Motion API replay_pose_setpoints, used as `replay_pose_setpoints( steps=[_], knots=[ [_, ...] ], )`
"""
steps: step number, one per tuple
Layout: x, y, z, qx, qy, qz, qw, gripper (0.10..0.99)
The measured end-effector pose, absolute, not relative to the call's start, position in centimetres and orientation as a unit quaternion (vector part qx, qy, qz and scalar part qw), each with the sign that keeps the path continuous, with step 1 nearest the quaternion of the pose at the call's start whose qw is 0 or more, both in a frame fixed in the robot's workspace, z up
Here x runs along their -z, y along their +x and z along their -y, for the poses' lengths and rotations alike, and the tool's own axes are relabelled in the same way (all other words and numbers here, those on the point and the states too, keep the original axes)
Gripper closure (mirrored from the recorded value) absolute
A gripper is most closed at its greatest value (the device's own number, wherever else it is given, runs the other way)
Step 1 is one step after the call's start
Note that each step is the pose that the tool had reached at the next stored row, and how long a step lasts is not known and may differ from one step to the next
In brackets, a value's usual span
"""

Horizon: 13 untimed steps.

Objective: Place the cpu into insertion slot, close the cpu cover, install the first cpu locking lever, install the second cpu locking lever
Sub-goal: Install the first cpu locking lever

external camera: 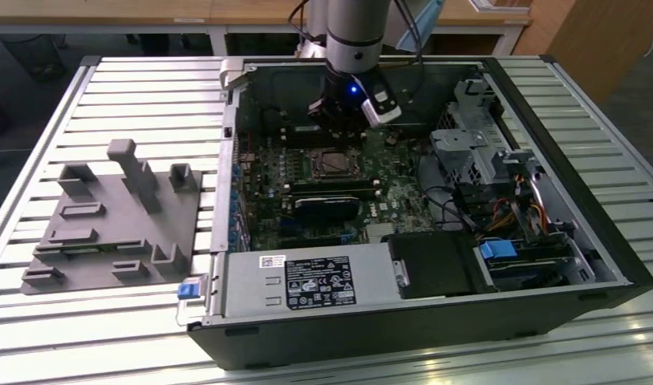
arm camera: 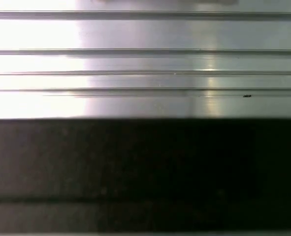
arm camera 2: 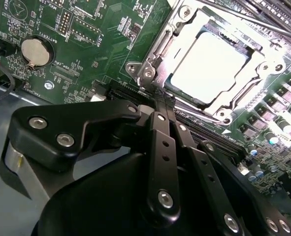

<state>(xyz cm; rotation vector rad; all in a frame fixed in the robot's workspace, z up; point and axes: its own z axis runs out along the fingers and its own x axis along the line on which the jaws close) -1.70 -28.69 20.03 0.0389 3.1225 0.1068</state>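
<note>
In the second wrist view the gripper (arm camera 2: 161, 98) fills the near ground, its black fingers (arm camera 2: 160, 132) drawn together to a narrow tip with nothing between them. That tip sits at the edge of the socket, just beside the corner of the cover (arm camera 2: 157, 54).

Beyond it, the cpu (arm camera 2: 209, 69) lies flat in the slot (arm camera 2: 184, 96), pale top showing through the cover's cut-out. The cover looks down over the chip. A thin lever (arm camera 2: 243, 17) runs along the far side of the frame; whether it or its partner is latched I cannot tell from this angle.

In the exterior view the arm stands inside the open case (external camera: 583, 233), gripper (external camera: 342, 120) low over the board (external camera: 294, 168), with the grey fixture (external camera: 112, 224) well apart on the slatted table (external camera: 112, 88).

The risk, as I judge it, is the closed tip slipping off a springy lever and striking the green board or the small parts near the socket. Pressing a lever with the cover not fully seated could load the chip unevenly.
</note>
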Motion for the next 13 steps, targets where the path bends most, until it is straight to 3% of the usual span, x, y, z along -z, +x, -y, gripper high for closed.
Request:
replay_pose_setpoints(
  steps=[13],
  knots=[
    [-19.83,-1.68,28.68,-0.023,0.012,-1.000,0.009,0.965]
  ],
)
